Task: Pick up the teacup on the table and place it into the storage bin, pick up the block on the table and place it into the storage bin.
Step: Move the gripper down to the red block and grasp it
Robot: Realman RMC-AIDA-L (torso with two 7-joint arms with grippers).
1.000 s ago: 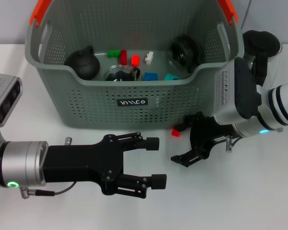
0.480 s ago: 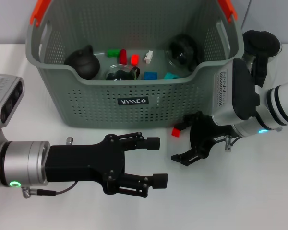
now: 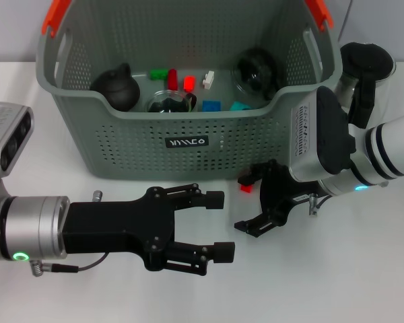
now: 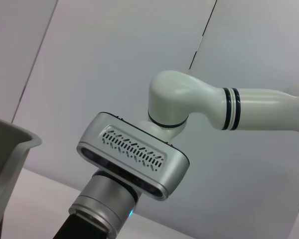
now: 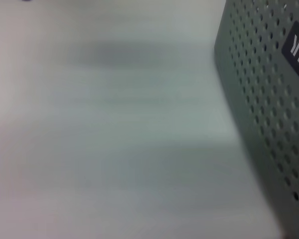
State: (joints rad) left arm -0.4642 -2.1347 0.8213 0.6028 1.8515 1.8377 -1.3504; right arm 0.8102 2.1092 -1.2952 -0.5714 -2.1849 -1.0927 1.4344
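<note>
While the storage bin (image 3: pixel 188 145) is standing at twelve o'clock on the tabletop (image 3: pixel 337 269), the left hand (image 3: pixel 215 225) is being held spread at six o'clock; the right hand (image 3: pixel 252 202), spread, is being held beside the red block (image 3: pixel 245 188).

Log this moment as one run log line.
right gripper: open, beside small red block | left gripper: open, idle | grey-green perforated storage bin: block outside
</note>
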